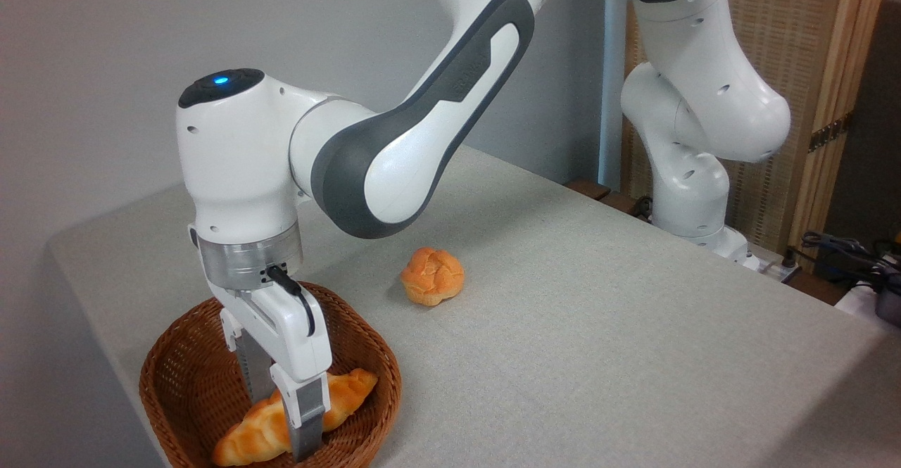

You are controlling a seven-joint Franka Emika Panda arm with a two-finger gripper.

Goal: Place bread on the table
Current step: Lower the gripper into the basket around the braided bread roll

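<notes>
Now bread [345, 392] between the end effector [285, 422] fingers, inside basket [169, 383].

1. We see the white and grey arm [422, 137] reach from its base at the right, bending down toward the lower left.
2. Its wrist [239, 165] points straight down, a blue light lit on top.
3. The gripper [281, 419] hangs vertical, low in the picture.
4. Its fingers [307, 419] stand apart, one to each side of a loaf; whether they touch it we cannot tell.
</notes>
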